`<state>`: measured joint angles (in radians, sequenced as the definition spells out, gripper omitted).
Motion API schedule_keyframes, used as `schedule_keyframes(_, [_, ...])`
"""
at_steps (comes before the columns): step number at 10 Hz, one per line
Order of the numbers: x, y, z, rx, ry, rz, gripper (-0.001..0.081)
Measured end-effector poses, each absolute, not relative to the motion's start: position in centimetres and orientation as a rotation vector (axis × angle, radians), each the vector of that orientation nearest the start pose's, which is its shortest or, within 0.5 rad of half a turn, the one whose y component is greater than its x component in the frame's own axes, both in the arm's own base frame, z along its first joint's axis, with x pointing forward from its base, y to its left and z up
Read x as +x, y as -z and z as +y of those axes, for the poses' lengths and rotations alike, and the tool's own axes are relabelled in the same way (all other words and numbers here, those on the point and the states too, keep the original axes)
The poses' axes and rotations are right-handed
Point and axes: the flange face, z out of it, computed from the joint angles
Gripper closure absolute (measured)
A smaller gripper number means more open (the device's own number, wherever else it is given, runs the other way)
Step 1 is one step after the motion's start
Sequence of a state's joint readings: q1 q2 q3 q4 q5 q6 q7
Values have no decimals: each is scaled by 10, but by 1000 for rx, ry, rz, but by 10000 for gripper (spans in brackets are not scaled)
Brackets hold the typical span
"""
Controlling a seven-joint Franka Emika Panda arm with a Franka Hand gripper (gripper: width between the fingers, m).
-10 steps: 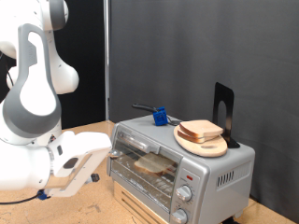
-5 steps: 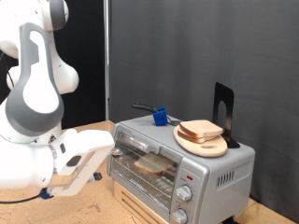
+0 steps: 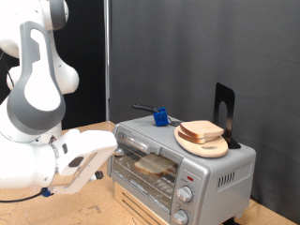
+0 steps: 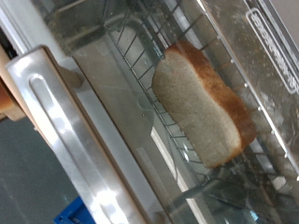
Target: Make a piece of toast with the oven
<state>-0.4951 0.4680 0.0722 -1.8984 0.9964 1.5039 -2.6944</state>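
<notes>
Hand fingers are spread wide; it sits at the oven (image 3: 183, 159) door (image 4: 70, 131). Toast (image 4: 201, 98) lies on the rack (image 4: 154, 140) inside, so opening the door looks like the step in hand.

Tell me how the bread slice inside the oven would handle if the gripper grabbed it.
The slice looks thick and lies flat on the wire rack without sagging, so it is probably fairly stiff and light. Its pale crumb looks soft, so a hard pinch would likely dent or tear it. The matte, porous surface suggests it would not slip easily.

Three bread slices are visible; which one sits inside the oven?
The slice on the wire rack inside the oven; the other two slices rest on the wooden plate on top.
</notes>
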Motion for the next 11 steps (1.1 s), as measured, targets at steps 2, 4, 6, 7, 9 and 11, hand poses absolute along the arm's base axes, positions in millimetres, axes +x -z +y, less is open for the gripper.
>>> schedule_keyframes(2, [556,-265,-133,-1244,1199,-1684,124])
schedule_keyframes(4, [573,-271,-122,-1246,1227,-1719,124])
schedule_keyframes(6, [596,-278,-119,-1244,1262,-1761,124])
schedule_keyframes(7, [609,-279,-119,-1244,1285,-1774,124])
schedule_keyframes(9, [620,-274,-121,-1282,1259,-1729,124])
schedule_keyframes(11, [618,-278,-114,-1202,1285,-1784,124])
